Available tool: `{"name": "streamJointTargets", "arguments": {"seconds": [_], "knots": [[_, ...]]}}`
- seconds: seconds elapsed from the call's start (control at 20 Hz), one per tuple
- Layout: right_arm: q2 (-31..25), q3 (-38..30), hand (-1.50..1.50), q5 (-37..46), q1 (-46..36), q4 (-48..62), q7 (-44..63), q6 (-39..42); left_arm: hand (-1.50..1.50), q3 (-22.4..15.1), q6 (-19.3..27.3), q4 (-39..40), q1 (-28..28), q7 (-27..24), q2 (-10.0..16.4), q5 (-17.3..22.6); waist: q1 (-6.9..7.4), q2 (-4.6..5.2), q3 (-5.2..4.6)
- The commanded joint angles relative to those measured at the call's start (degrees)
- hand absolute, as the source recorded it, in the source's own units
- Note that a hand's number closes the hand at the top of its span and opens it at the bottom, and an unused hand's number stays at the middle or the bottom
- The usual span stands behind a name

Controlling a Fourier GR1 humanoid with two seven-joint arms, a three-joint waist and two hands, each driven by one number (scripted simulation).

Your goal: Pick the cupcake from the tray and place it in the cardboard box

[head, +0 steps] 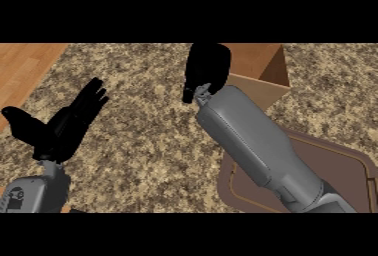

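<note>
Over the cardboard box (260, 64) hangs the right hand (207, 67), grasp indiscernible, cupcake unseen.

**Surface finishes**

Speckled tan-and-brown stone look, matt and grainy: counter (148, 150). At 10 o'clock, wood (26, 60), orange-brown, fine straight grain, smooth. At 1 o'clock, box (260, 92), plain brown cardboard, matt, inner walls darker. At 4 o'clock, tray (343, 167), dark brown, smooth, matt, with a paler line along the rim. Grey, smooth, plastic-like with a faint sheen: left forearm (33, 195), right forearm (251, 135). Flat matt black: left hand (63, 127), right hand (207, 67).
</note>
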Motion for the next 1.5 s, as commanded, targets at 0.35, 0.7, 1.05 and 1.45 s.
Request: {"name": "streamJointTargets", "arguments": {"seconds": [0.35, 0.7, 1.05, 1.45], "knots": [[0.11, 3.81, 1.50, 1.88, -20.83, 8.85, 17.07, -8.45, 0.00, 1.56, 1.22, 1.52, 0.13, -0.20, 0.19, -0.21, -2.47, -0.89, -0.21], [0.10, 1.94, 1.50, 3.62, -26.05, 17.76, 18.54, -12.95, 0.00, 2.60, 1.31, 1.36, 3.17, -2.47, 0.80, -1.03, -4.81, -0.69, -0.14], [0.10, 0.32, 1.50, 0.18, -30.68, 26.05, 16.12, -11.82, 0.00, 2.55, 2.54, 0.55, 2.53, -0.65, 0.20, -0.98, -6.32, -0.80, -0.05], [0.10, 2.31, 1.50, 0.15, -26.28, 31.11, 8.88, -22.31, 0.00, 5.11, 1.32, 1.25, 3.78, -2.88, 1.57, 0.26, -7.77, -0.64, 0.01]]}}
